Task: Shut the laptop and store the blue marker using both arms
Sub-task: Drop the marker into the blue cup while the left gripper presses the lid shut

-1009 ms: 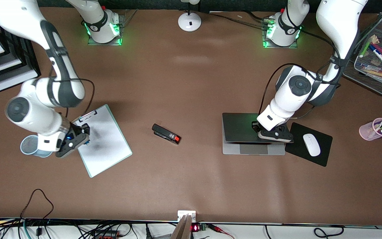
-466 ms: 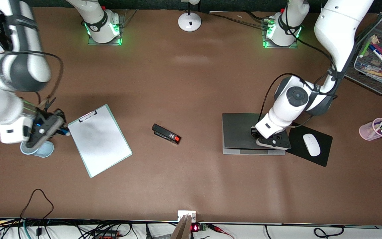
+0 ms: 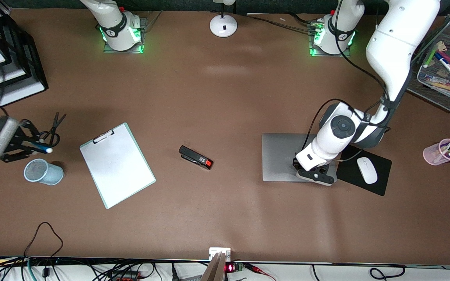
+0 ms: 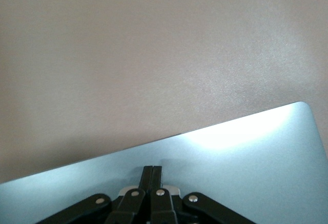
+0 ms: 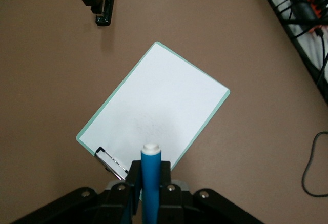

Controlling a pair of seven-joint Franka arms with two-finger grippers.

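— The right gripper (image 3: pixel 33 145) is clamping the blue marker (image 3: pixel 39 148) and hanging up in the air, over the bare table between the scissors (image 3: pixel 54 125) and the mesh cup (image 3: pixel 43 172).

— And the laptop (image 3: pixel 283 156)?

— Lid is lying flat on the base, next to the mouse pad (image 3: pixel 350 164). The left gripper (image 3: pixel 314 175) is pressing on the lid's front edge, fingers pinched together with nothing between them.

— So storing is the step in hand?

— I'd say so. The marker is sitting level, white end poking out. It needs tipping upright, centring over the cup's mouth, lowering inside the rim, and only then releasing, or it's bouncing off the edge.
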